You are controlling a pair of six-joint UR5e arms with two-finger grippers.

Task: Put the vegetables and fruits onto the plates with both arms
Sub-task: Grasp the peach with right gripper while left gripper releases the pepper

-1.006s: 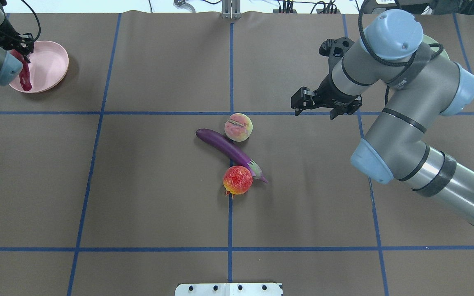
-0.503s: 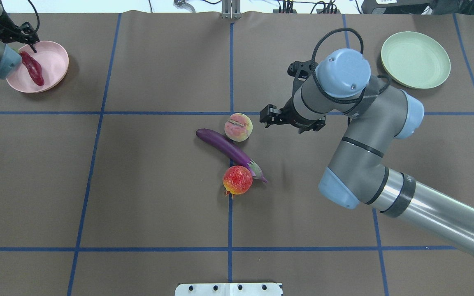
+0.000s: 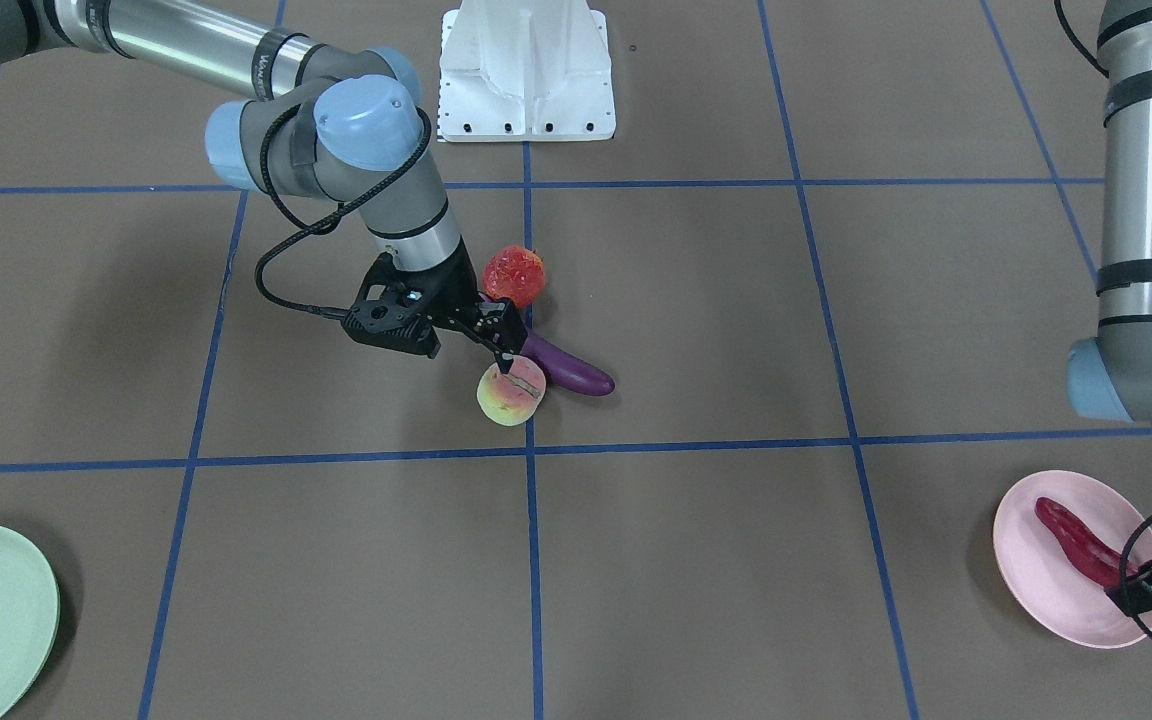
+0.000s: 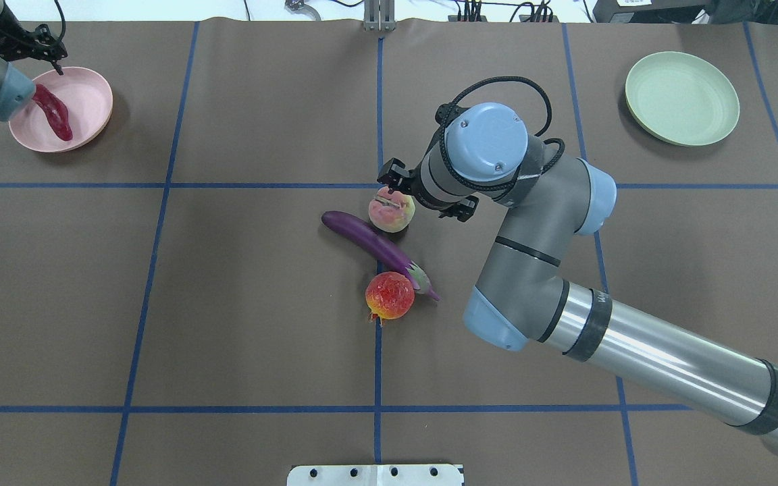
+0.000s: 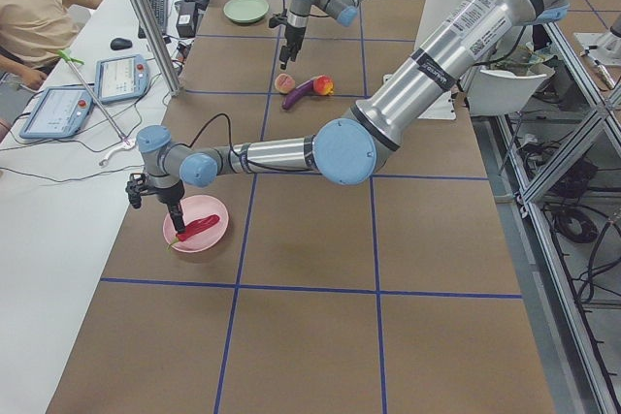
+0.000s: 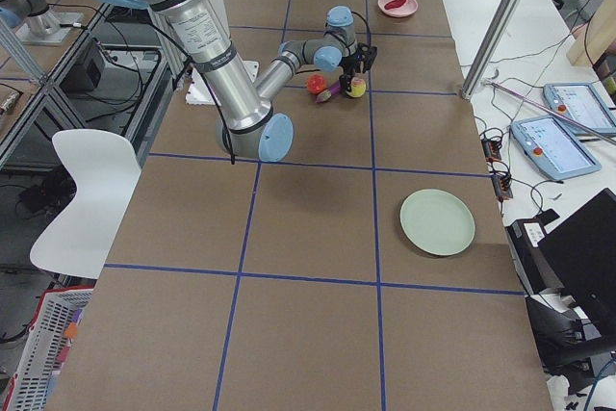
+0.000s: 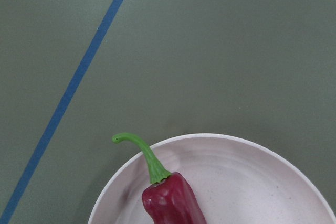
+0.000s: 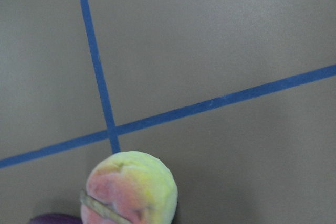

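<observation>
The red chili pepper lies in the pink plate at the far left; it also shows in the left wrist view. My left gripper is open and empty just beside the plate's far rim. My right gripper hovers open directly over the peach, its tips close to the top. The purple eggplant lies beside the peach. The bumpy red-orange fruit sits at the eggplant's cap end. The mint green plate is empty at the far right.
The white pedestal base stands at the robot's edge of the table. Blue tape lines grid the brown table cover. An operator and tablets are on a side bench past the far edge.
The left gripper let go of the chili, which now lies in the pink plate, and drew back. The right arm swung left from over the bare table to above the peach.
</observation>
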